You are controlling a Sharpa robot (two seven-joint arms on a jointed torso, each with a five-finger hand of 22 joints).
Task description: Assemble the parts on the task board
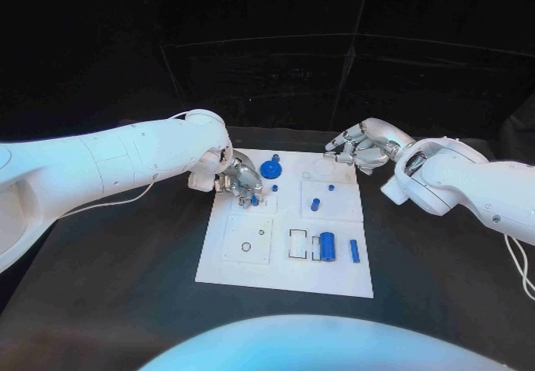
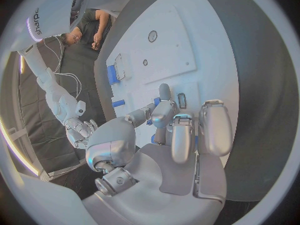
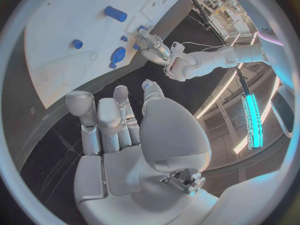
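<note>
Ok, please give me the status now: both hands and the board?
Left hand over white task board, fingers at small blue peg. Right hand empty, past the far corner. Nothing blocking.

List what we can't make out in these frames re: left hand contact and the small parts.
- Left hand, head view: its fingers cover the small blue part beneath; held or merely touched, cannot tell.
- Same part, left wrist view: the hand's own fingers hide the contact.
- Two small blue pegs on the task board, head view: too small to tell seated or loose.
</note>
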